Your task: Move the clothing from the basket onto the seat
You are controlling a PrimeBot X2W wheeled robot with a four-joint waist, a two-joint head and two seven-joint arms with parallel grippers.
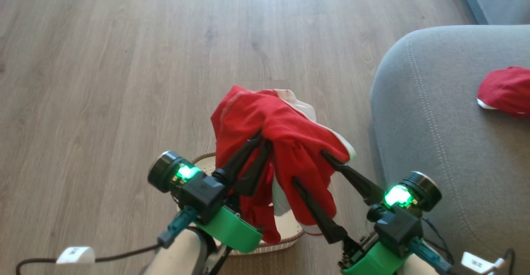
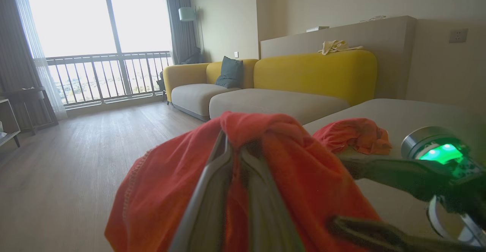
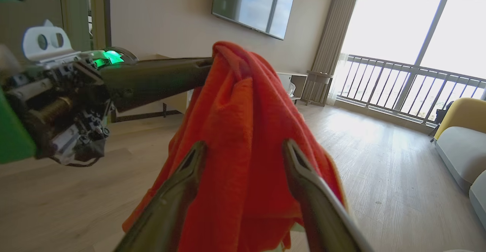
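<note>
The soft red garment [image 1: 285, 142], white-trimmed, hangs crumpled over the cream perforated basket [image 1: 281, 244], long axis 11 to 5 o'clock. The left hand [image 1: 264, 138] pinches its upper fold. The right hand [image 1: 309, 167], spread wide, touches its 4 o'clock side. A 2nd red garment [image 1: 505, 90] lies on the grey stitched seat [image 1: 434, 142] at 3 o'clock.

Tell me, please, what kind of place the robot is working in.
Most likely a living room in a flat: a yellow sofa with grey seats, a television on the wall, and a large window with a balcony railing outside.
</note>
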